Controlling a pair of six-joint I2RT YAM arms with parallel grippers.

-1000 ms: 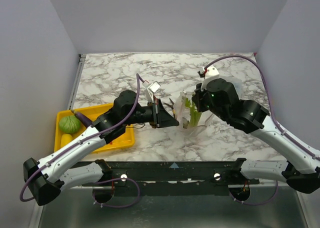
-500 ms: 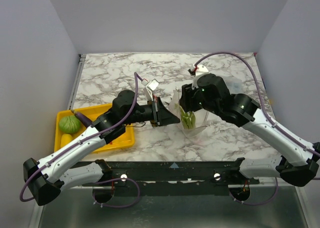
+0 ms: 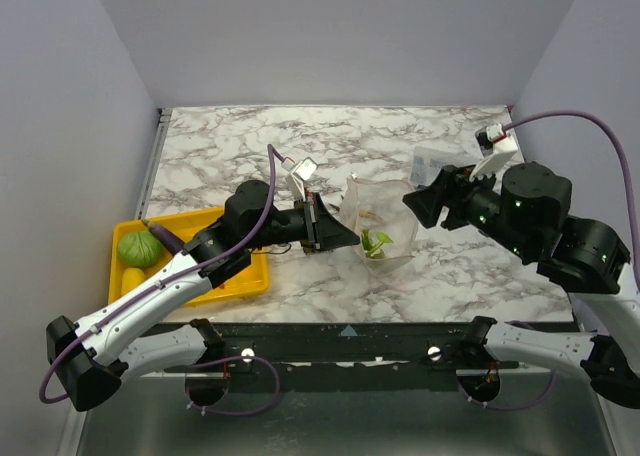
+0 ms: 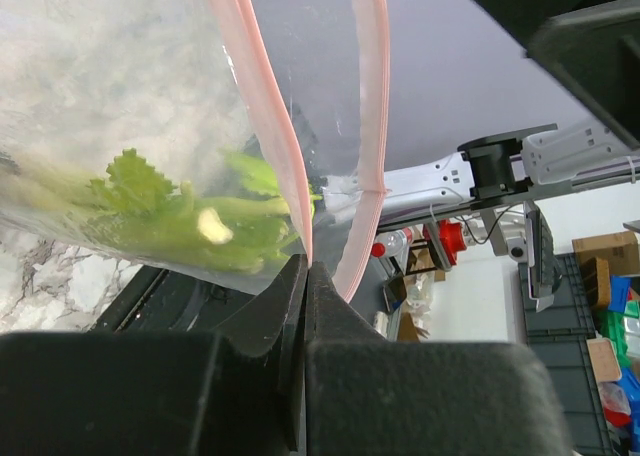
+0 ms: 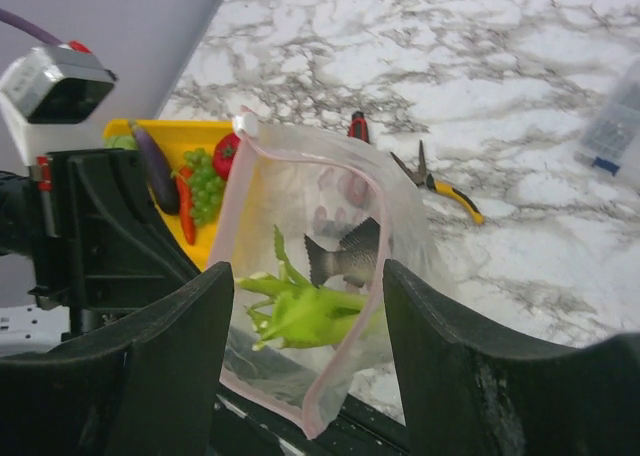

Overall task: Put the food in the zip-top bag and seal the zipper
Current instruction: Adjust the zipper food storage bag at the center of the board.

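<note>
Left wrist cam only: left gripper [image 4: 303,268] jaws are clamped on the zipper [image 4: 268,126]. The second pink strip runs apart from the pinched one, so the mouth is open. That view shows the celery [image 4: 180,219] inside, but no fish.

Right wrist cam only: the fish [image 5: 345,251] is in the zip-top bag [image 5: 330,191], just above the celery. The rear tray contents and the tools behind the bag show here; the top cam hides them behind the left arm and the bag.

Top cam: the bag is in mid-table [image 3: 230,146], held upright by its rim. Right gripper [image 3: 422,204] is off to the bag's right, not touching it, jaws wide with nothing between them.

Counts:
- In bag: 1 celery, 1 fish.
- In yellow tray [image 5: 190,132]: 1 bunch of green grapes [image 5: 205,188], 1 tomato [image 5: 228,154], 1 purple eggplant [image 5: 155,168], 1 slim red-orange piece [image 5: 186,216]. The top cam adds 1 round green fruit [image 3: 140,248] and 1 yellow piece [image 3: 132,278].
- On the table behind the bag: 1 red utility knife [image 5: 357,126], 1 pair of yellow-handled pliers [image 5: 440,188], 1 clear box [image 5: 615,126].

The left arm sits between tray and bag.
</note>
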